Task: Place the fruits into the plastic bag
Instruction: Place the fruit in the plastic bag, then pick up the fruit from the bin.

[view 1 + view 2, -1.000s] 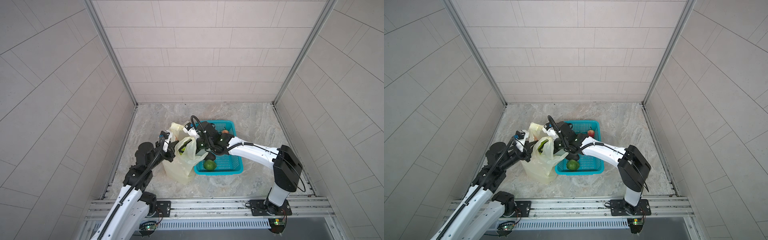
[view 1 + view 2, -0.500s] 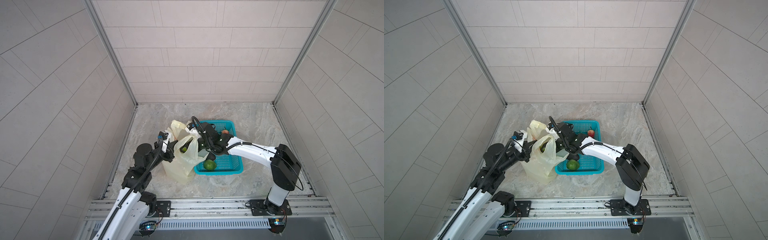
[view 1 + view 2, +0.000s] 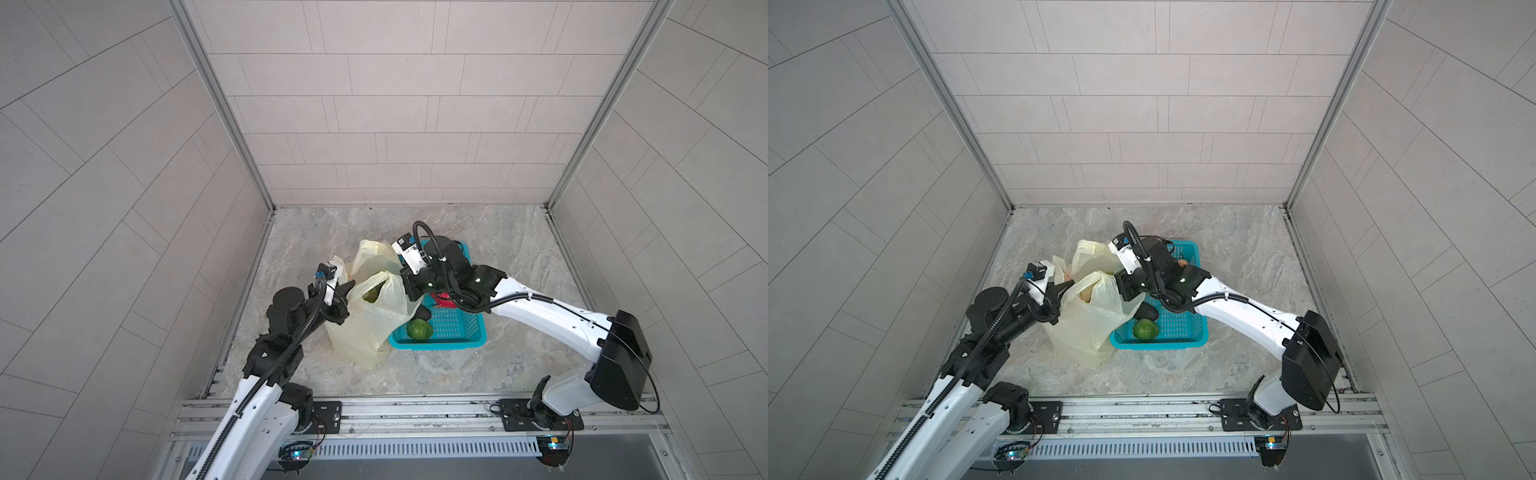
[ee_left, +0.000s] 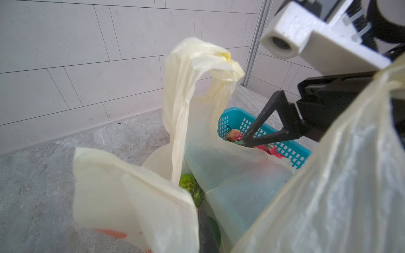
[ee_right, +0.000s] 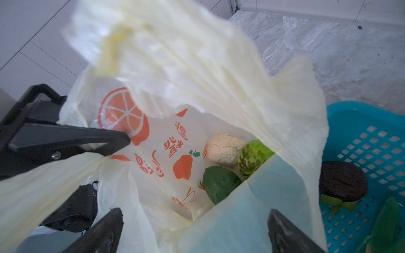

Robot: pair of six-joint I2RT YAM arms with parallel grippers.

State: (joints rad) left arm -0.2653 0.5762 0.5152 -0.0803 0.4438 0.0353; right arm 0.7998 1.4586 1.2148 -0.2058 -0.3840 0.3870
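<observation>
Your right end effector (image 5: 194, 211) hangs open over the plastic bag (image 3: 365, 332), whose handle (image 5: 54, 175) your left end effector (image 5: 119, 141) clamps; it stands upright, mouth up, against the teal basket (image 3: 436, 344) on the marble table (image 3: 519, 257) between tiled walls (image 3: 374, 124), three fruits (image 5: 252, 157) inside and at least three more in the basket.

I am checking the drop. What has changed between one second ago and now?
The right gripper opened wide over the plastic bag and let go of a green fruit, which now lies lower inside. The left gripper stayed shut on the bag; the teal basket did not move.
</observation>
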